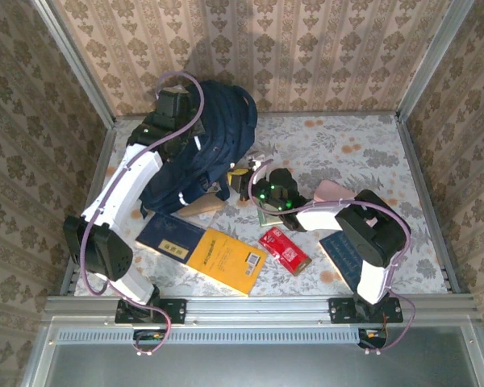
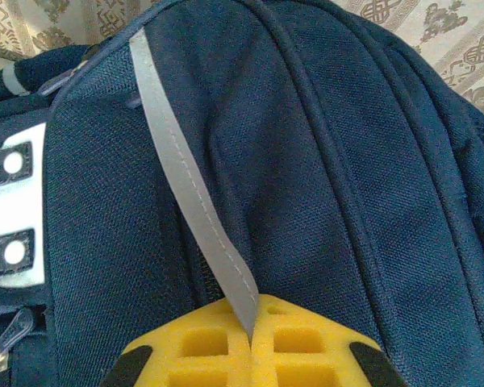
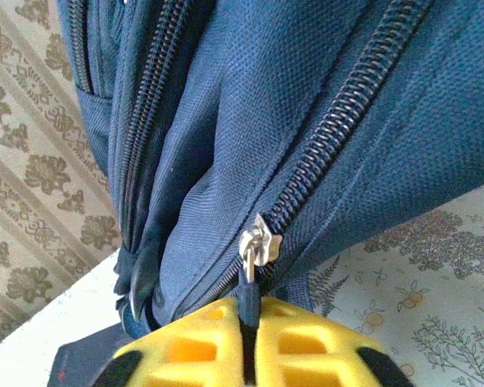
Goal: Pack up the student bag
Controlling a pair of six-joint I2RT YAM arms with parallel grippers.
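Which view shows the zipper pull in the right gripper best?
Right wrist: the zipper pull hangs close-up below its silver slider, pinched in the right gripper. Top external shows the student bag, its zipper too small to read. Left wrist faces the bag's grey strip.

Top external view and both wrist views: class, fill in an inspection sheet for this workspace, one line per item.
Surface: table under a floral cloth, crowded towards the front.
Job's things: student bag lies at the back left; its zip has its teeth closed above the slider.
Clutter: dark blue book, yellow book, red packet and pink item lie outside the bag.
Grippers: left end effector shut on the bag's grey strap; right end effector shut on the zip pull.
Cables: purple cable loops above the bag; another runs along the right arm.
Surroundings: patterned walls; metal rail at the near edge.
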